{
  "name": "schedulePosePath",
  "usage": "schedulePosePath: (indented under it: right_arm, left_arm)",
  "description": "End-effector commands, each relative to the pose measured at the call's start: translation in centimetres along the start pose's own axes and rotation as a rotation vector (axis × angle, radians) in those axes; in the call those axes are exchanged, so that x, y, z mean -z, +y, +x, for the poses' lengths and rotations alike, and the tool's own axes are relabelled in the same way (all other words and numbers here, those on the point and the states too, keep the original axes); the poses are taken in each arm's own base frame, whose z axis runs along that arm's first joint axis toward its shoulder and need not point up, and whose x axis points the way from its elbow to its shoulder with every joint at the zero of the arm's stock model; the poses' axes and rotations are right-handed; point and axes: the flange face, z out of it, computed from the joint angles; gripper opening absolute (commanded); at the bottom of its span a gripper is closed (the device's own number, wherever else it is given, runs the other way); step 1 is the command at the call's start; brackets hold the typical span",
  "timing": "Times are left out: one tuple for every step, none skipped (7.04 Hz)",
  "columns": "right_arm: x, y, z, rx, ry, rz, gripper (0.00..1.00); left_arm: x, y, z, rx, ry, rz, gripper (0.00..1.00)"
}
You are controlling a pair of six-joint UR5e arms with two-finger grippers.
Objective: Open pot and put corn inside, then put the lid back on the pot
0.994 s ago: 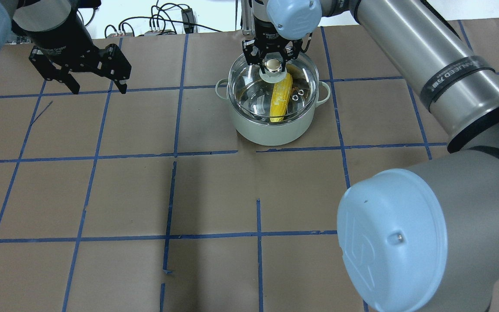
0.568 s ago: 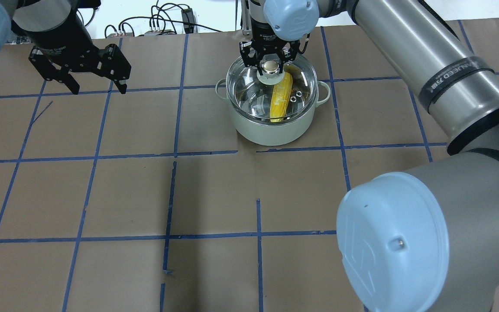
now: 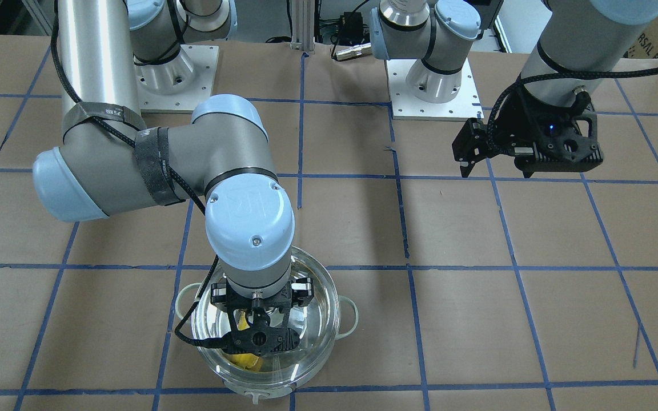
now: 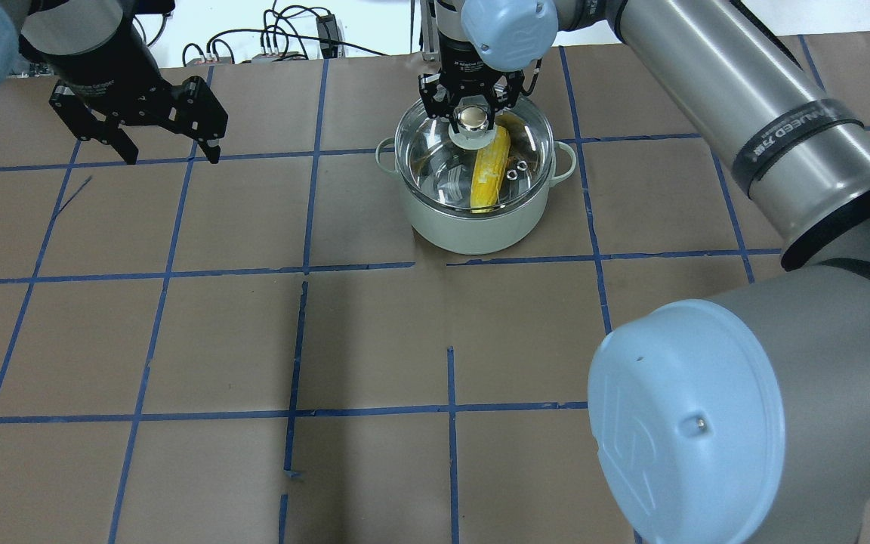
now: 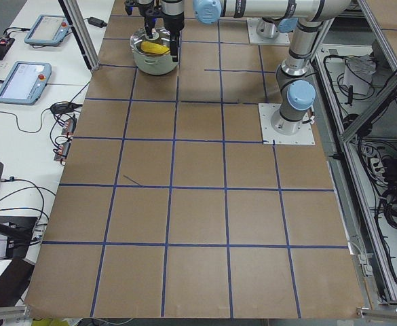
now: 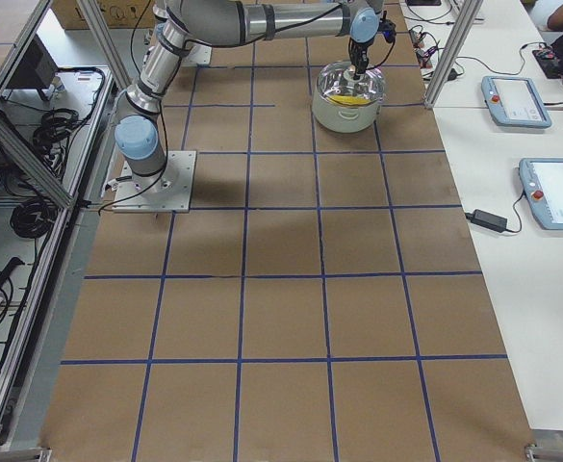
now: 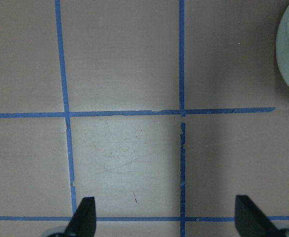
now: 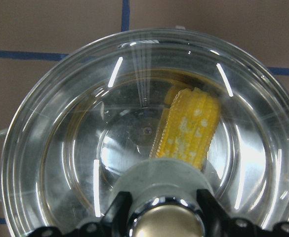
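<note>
- pot [image 4: 473, 227]: it sits on the table [image 4: 374, 340] in the same far-middle spot as a second ago. it hasn't budged, and it's right way up with both loop handles showing.
- lid [image 4: 442, 162]: this has barely changed. a second ago it was already on the pot, and its glass rim still lines up with the pot's rim. it looks seated, or as good as, though i can't swear it touches all the way round. i'd call the "lid back on" step basically done, with only the release left.
- corn [image 4: 489, 177]: it's inside the pot, lying slanted across the bottom, and you can see it plainly through the glass. same place as before, so that step is sorted.
- left gripper [image 4: 173, 157]: it's parked well away from the pot, up off the table, and hasn't moved over the last second. the jaws are spread wide and the wrist view shows only table between them.
- right gripper [image 4: 473, 117]: it's straight above the lid, and it has barely moved. the jaws are closed in on the knob [image 8: 166, 217], one finger [image 8: 117, 210] on each side, so it's still pinching it.
- next, my guess: it opens those jaws and lifts straight up so the lid doesn't get dragged.
</note>
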Motion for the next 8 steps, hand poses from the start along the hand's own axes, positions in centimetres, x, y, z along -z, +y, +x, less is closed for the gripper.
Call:
schedulePosePath:
  right_arm:
    - [-0.39,0.02,-0.06,0.002,0.001,-0.007,0.07]
    - [-0.27,0.05,-0.05,-0.001,0.001,-0.005,0.07]
    - [-0.35,0.07,-0.05,-0.001,0.001,-0.007,0.07]
    - [-0.36,0.08,-0.04,-0.001,0.001,-0.008,0.07]
    - [-0.36,0.08,-0.03,-0.001,0.003,-0.008,0.07]
    - [-0.28,0.14,-0.01,-0.001,0.003,-0.009,0.07]
    - [-0.48,0.19,-0.13,-0.001,0.004,-0.014,0.07]
    - [-0.68,0.48,-0.07,-0.001,0.005,-0.020,0.07]
  left_arm:
    - [-0.08,-0.01,0.00,0.000,0.000,-0.001,1.00]
    - [0.00,-0.02,0.00,0.000,0.000,0.000,1.00]
    - [-0.08,-0.01,0.00,0.000,0.000,-0.001,1.00]
    - [0.00,-0.02,0.00,0.000,0.000,0.000,1.00]
    - [0.00,-0.02,0.00,-0.001,0.000,0.000,1.00]
    - [0.00,-0.02,0.00,-0.002,0.000,0.000,1.00]
    - [-0.08,-0.01,0.00,0.000,0.000,-0.001,1.00]
    - [-0.08,-0.01,0.00,0.000,0.000,-0.001,1.00]
